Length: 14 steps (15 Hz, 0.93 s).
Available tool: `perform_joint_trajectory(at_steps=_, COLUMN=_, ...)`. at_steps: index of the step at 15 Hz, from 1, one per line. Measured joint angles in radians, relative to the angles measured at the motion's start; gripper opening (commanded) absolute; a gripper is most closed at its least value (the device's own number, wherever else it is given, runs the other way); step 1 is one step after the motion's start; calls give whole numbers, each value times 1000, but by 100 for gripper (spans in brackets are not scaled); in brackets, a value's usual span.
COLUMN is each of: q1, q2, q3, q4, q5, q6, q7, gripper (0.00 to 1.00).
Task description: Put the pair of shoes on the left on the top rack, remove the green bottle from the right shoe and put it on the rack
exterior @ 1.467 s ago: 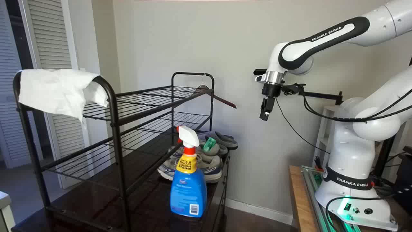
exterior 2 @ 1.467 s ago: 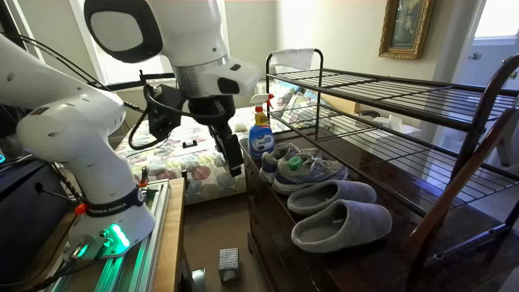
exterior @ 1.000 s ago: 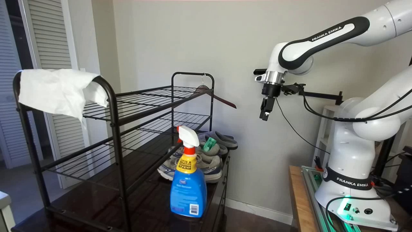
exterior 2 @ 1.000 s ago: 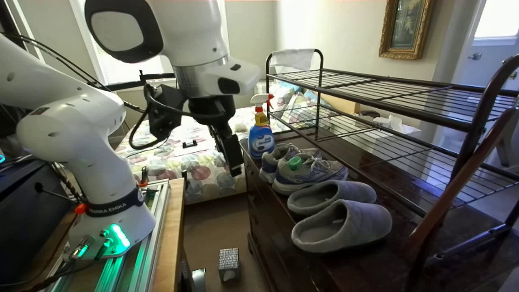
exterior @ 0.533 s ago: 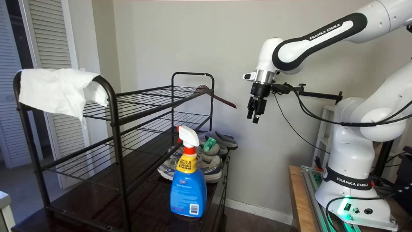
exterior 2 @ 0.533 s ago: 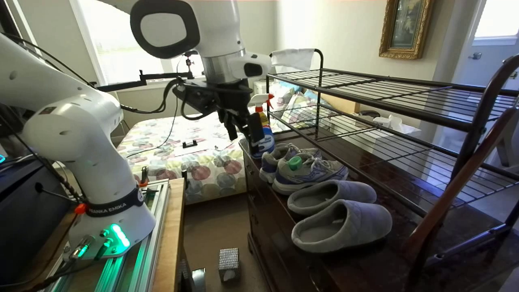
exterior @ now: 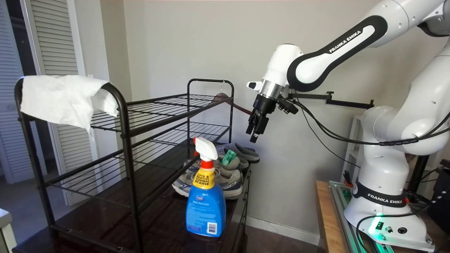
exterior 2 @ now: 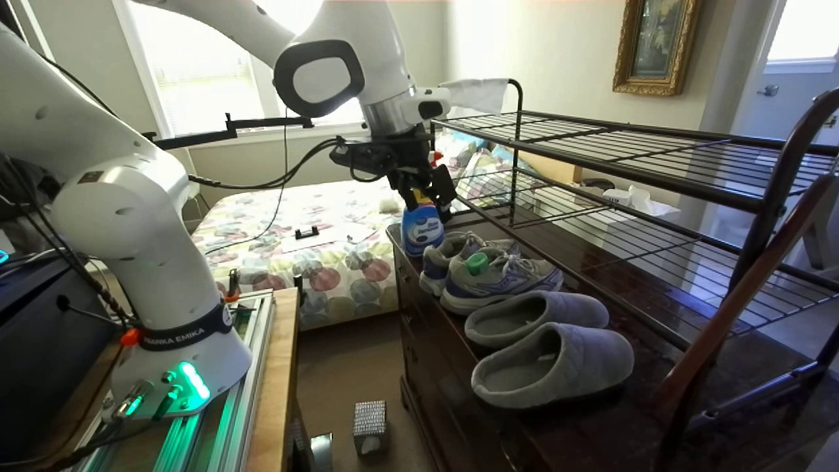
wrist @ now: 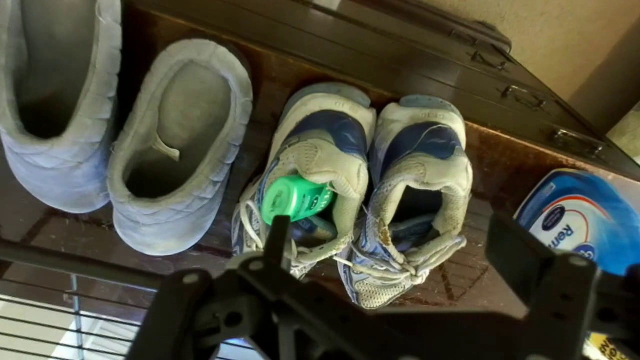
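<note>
The pair of grey-and-white sneakers stands side by side on the dark dresser top; the wrist view shows the sneaker with the bottle (wrist: 325, 150) and the other sneaker (wrist: 420, 145). The green bottle (wrist: 292, 197) leans in the shoe opening, and it shows in both exterior views (exterior: 229, 157) (exterior 2: 477, 263). The top rack (exterior 2: 629, 172) is the upper tier of the black wire shelf and also shows in an exterior view (exterior: 175, 118). My gripper (wrist: 390, 230) is open and empty, above the sneakers; it also shows in both exterior views (exterior: 251, 136) (exterior 2: 432, 204).
A blue spray bottle (exterior: 205, 211) stands beside the sneakers, close to my gripper in an exterior view (exterior 2: 423, 229). Two grey slippers (exterior 2: 583, 360) lie on the other side. A wooden hanger (exterior 2: 747, 288) hangs at one rack end, a white cloth (exterior: 63, 100) over the other.
After holding still, the arm has swung my gripper toward the rack and over the sneakers, tilting it. The fingers have stayed open. The shoes and green bottle have not moved.
</note>
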Motion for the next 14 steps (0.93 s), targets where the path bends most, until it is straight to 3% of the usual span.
perform_joint_trajectory(at_steps=8, q1=14, q2=82, q3=28, q4=2, q5=0, q6=47, q7=1, gripper=100)
perform_joint_trajectory(at_steps=14, q1=98, q2=234, q3=32, q4=32, q5=53, q6=212, q7=-6, gripper=100)
